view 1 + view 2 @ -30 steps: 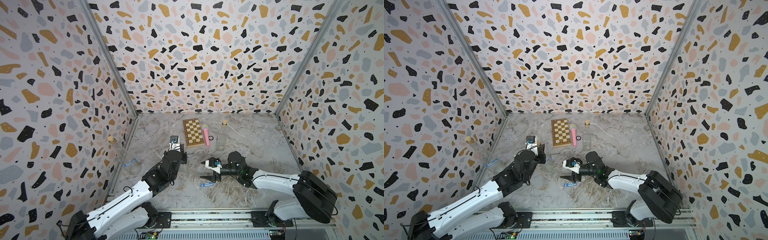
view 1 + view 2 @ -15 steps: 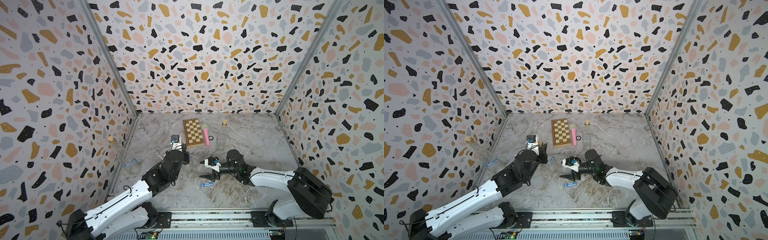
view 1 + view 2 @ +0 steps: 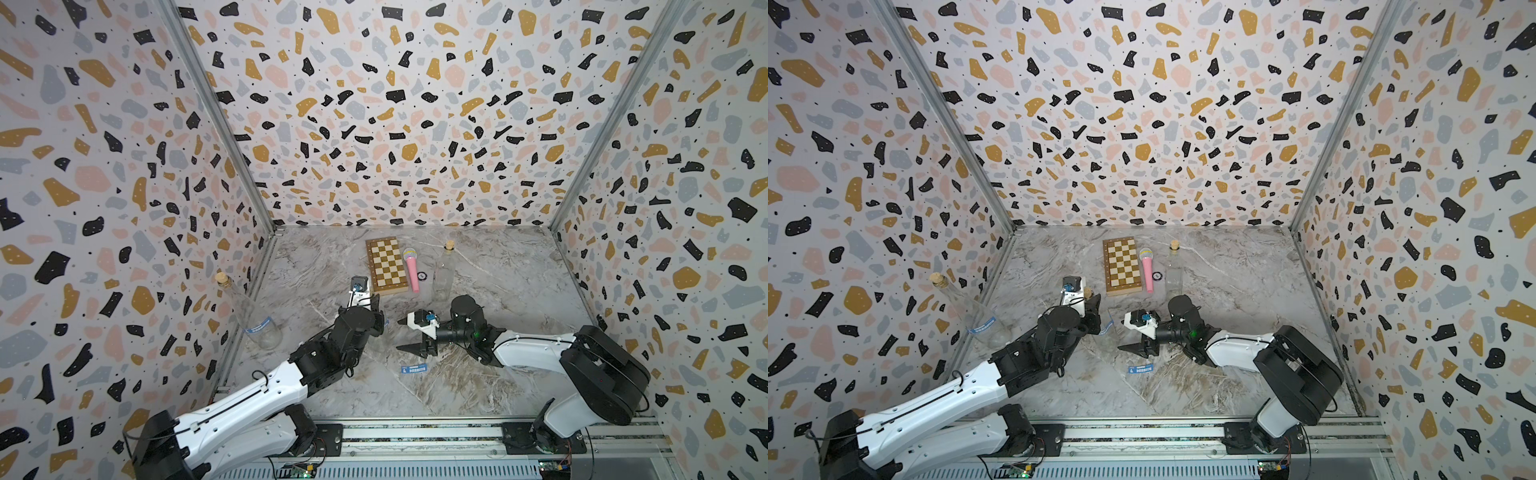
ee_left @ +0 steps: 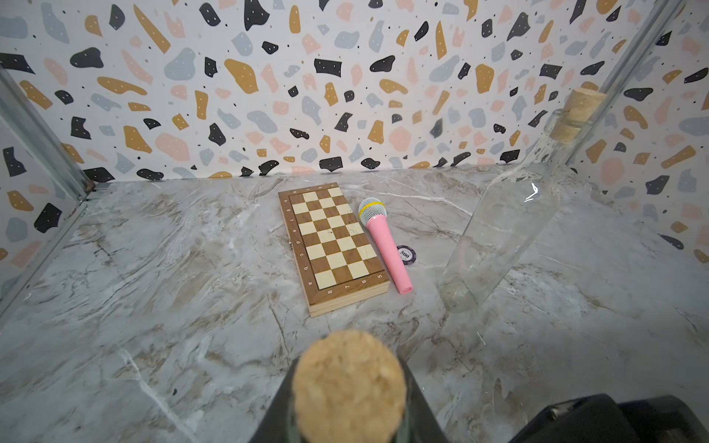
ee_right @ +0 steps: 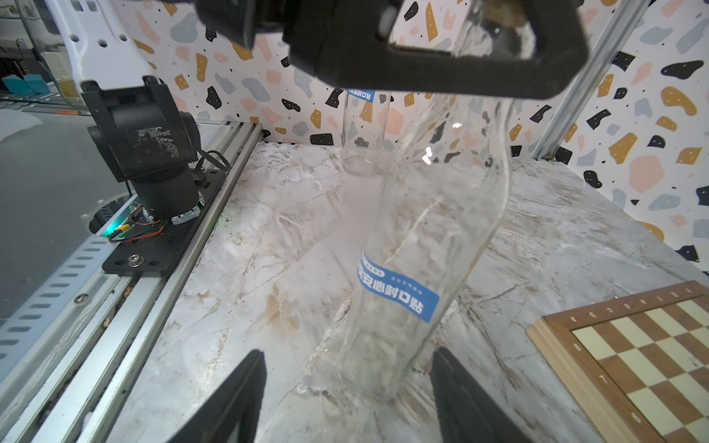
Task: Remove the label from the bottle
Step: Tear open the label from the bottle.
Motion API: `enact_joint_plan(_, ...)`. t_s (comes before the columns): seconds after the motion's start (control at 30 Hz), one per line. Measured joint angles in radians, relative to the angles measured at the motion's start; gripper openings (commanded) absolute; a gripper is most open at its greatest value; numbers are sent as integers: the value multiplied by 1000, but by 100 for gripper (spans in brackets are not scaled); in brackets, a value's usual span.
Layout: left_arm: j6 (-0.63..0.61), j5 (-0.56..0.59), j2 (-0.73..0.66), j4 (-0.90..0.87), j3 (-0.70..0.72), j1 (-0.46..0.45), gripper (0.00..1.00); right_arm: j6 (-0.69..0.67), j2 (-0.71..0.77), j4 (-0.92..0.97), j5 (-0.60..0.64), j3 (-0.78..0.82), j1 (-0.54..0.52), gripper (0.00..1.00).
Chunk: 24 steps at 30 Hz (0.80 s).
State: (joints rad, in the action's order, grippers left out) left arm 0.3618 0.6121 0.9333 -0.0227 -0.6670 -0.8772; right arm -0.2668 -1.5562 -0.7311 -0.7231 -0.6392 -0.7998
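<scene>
My left gripper (image 5: 495,42): clamped on the corked neck of the glass bottle (image 5: 433,214) | bottle: near the middle of the marble tabletop (image 5: 268,237), close to the chessboard (image 5: 633,345) | blue label (image 5: 399,287): stuck low on its body | my right gripper (image 5: 347,356): jaws apart, flanking the base, not touching.

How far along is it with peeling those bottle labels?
One blue label lies loose on the table, and the rear bottle is bare. The left gripper grips a third bottle whose label is still on; the right gripper faces it, open. The wall-side bottle is labelled too.
</scene>
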Motion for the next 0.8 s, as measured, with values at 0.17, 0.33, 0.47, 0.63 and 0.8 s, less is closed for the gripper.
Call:
enact_joint_plan(0.17, -13, 0, -1, 29, 14, -5, 0, -24, -31, -10, -4, -13, 0, 70)
enact_joint_plan(0.33, -31, -3, -2, 53, 25, -10, 0, -42, -58, -10, -12, -39, 4, 70)
enact_joint_plan(0.47, -41, -5, -2, 65, 31, -10, 0, -49, -81, -10, -26, -62, 10, 70)
enact_joint_plan(0.63, -68, -23, -21, 93, 55, -10, 0, -50, -110, -9, -44, -89, 14, 69)
enact_joint_plan(0.8, -79, -32, -32, 103, 65, -10, 0, -50, -129, -8, -60, -116, 14, 67)
